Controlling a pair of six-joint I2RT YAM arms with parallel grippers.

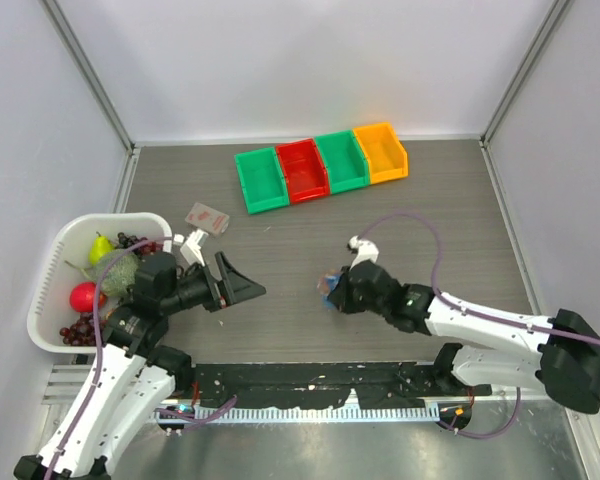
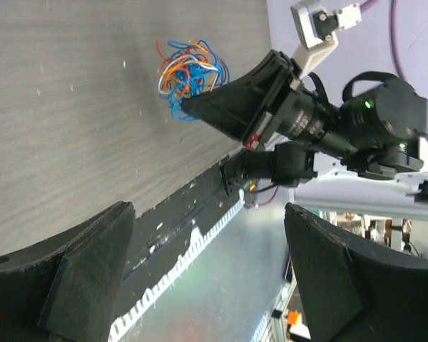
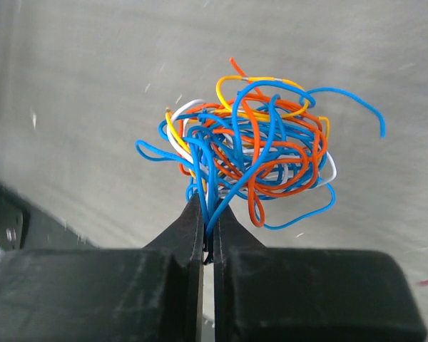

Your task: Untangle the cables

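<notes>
The cables (image 3: 253, 153) are one tangled ball of thin blue, orange, yellow and white wires. My right gripper (image 3: 209, 214) is shut on several blue strands at the ball's lower left and holds it just over the table. In the top view the ball (image 1: 330, 287) shows as a small clump at the tip of the right gripper (image 1: 337, 292), mid-table. In the left wrist view the ball (image 2: 190, 73) hangs at the right gripper's tip (image 2: 192, 108). My left gripper (image 1: 248, 289) is open and empty, left of the ball with a gap between; its fingers (image 2: 78, 278) frame the table's front edge.
Green, red, green and orange bins (image 1: 320, 166) stand in a row at the back. A white basket (image 1: 55, 260) with fruit sits at the left edge. A small red-and-white packet (image 1: 206, 216) lies near the basket. A black strip (image 1: 310, 385) runs along the front edge.
</notes>
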